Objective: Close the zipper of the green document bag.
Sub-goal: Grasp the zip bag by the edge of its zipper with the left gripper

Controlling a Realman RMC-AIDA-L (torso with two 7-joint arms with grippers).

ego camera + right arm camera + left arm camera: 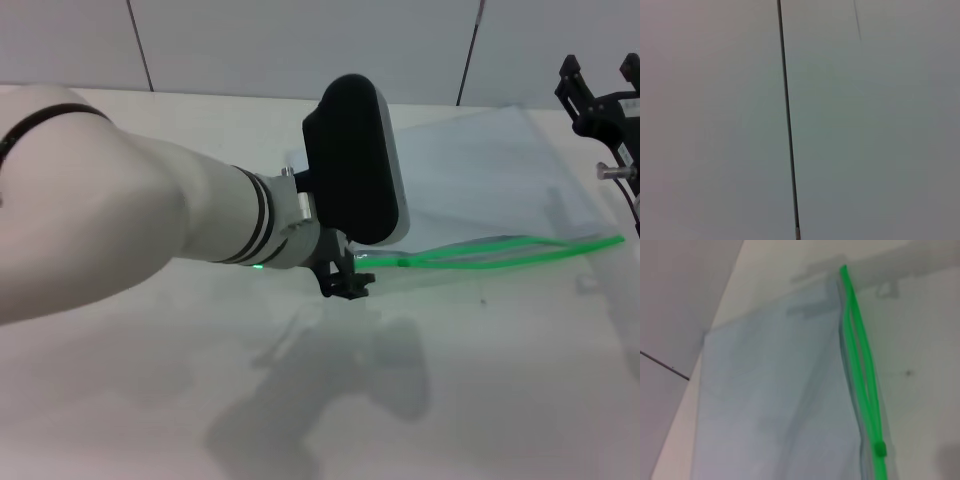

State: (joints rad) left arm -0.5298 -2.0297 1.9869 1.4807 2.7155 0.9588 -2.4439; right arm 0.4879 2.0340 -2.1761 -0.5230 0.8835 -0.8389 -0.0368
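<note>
The green document bag (480, 180) lies flat on the white table, a translucent pale blue-grey pouch that also fills the left wrist view (775, 405). Along its near long edge runs the zipper (500, 248), whose two bright green strips stand apart between the small slider (403, 262) and the right-hand end. In the left wrist view the zipper (860, 355) gapes the same way beyond the slider (881, 448). My left gripper (345, 283) hovers at the left end of the zipper, just left of the slider. My right gripper (598, 75) is raised at the far right, open and holding nothing.
My bulky left forearm (150, 220) and its black wrist housing (355, 160) cover the bag's left part. The white table (480, 380) runs out in front of the bag. A grey panelled wall (865, 125) stands behind the table.
</note>
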